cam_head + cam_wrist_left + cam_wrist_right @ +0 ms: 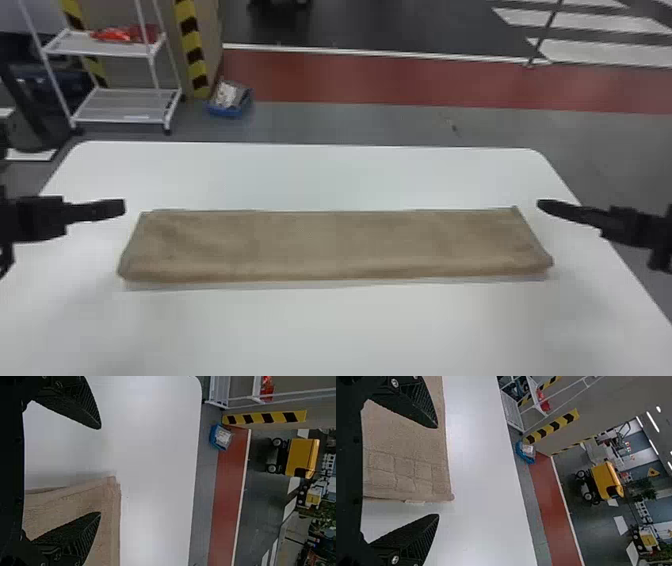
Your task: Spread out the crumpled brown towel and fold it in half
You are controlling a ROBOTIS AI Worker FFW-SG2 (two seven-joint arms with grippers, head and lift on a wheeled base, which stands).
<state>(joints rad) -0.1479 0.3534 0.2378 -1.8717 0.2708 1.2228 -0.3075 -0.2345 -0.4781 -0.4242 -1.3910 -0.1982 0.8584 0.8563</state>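
Observation:
The brown towel point(335, 242) lies flat on the white table as a long, narrow folded strip running left to right, its near edge rounded like a fold. My left gripper point(124, 207) is just beyond the strip's left end in the head view; in the left wrist view the left gripper point(100, 471) stands open, with a towel corner point(107, 490) near its fingers. Off the right end is my right gripper point(539, 204). In the right wrist view the right gripper point(438, 471) is open too, near the towel's patterned end point(407, 475). Neither holds cloth.
The white table point(320, 330) extends around the towel on all sides. Beyond its far edge, on the floor, are a white shelf rack point(120, 105) at the left and a blue bin point(227, 109).

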